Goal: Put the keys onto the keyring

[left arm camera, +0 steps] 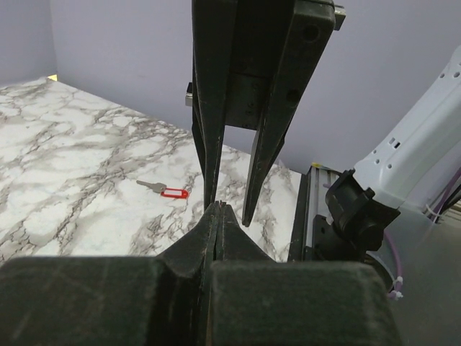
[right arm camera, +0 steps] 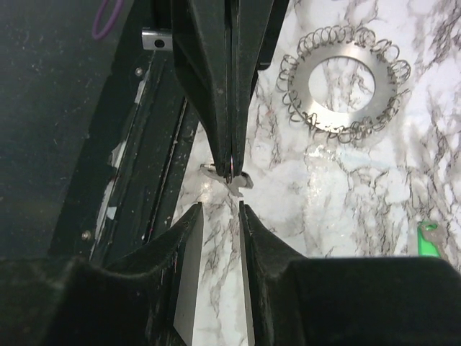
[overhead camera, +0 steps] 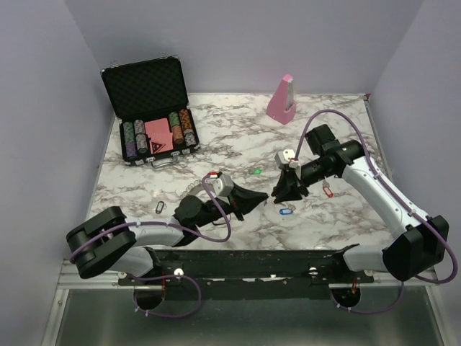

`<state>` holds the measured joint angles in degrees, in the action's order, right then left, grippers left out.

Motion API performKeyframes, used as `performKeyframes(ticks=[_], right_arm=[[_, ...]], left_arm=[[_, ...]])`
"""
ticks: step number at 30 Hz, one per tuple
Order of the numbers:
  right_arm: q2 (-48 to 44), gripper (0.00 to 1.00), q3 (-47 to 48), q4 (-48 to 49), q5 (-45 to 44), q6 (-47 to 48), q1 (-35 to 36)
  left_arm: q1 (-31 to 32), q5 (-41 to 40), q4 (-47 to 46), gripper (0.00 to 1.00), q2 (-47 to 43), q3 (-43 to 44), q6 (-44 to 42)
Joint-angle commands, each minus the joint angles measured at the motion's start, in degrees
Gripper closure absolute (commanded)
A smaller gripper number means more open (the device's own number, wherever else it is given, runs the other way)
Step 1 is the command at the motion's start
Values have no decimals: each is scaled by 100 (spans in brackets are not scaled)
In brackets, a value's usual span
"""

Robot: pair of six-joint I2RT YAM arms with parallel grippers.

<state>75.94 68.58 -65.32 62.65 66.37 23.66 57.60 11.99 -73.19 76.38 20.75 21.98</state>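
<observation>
The keyring [right arm camera: 344, 117] is flat, grey, apparently fringed with wire loops.

table [overhead camera: 338, 223]: white marble, grey-black veins
keyring [right arm camera: 344, 83]: shiny silver-grey
silver key [right arm camera: 229, 180]: bare metal
red key [left arm camera: 173, 192]: red head, silver blade
green key [overhead camera: 253, 171]: bright green head
blue key [overhead camera: 286, 212]: blue head
black key [overhead camera: 160, 207]: dark head
wedge block [overhead camera: 282, 100]: pink
case [overhead camera: 144, 83]: black, black foam lining
chips [overhead camera: 130, 140]: striped rows, purple, green, brown
left gripper [left arm camera: 217, 209]: black
right gripper [right arm camera: 220, 209]: black
arms [overhead camera: 374, 187]: white shells, black joints
cables [overhead camera: 216, 232]: purple
walls [overhead camera: 238, 43]: pale lilac
</observation>
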Motion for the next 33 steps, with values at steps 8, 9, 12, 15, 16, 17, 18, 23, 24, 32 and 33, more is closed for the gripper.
performKeyframes(ticks=[8,9,12,15,16,17,18,23,24,32,33], right_arm=[[114,66,121,318,678,-344,16],[149,67,103,309,722,-344,25],[184,68,42,353,775,-361,25],[184,70,33,380,801,-405,25],[193,71,33,380,819,-405,16],[193,71,16,397,819,-423,25],[184,72,7,415,819,-432,25],[175,81,-72,529,775,-528,25],[175,82,-90,555,766,-546,25],[140,99,-125,547,749,-511,25],[123,99,-116,547,705,-511,25]], left_arm=[[-3,-135,-1022,100,211,-10,219],[-4,-135,-1022,100,219,-10,228],[5,-135,-1040,100,246,25,237],[5,-144,-1013,100,263,25,237],[5,-144,-1013,100,263,34,237],[5,-153,-1013,100,255,43,237],[5,-153,-1013,100,255,34,237],[5,-144,-1013,100,263,69,246],[5,-135,-1005,100,255,61,246],[5,-21,-1153,100,290,34,290],[5,-30,-1215,100,290,-9,298]])
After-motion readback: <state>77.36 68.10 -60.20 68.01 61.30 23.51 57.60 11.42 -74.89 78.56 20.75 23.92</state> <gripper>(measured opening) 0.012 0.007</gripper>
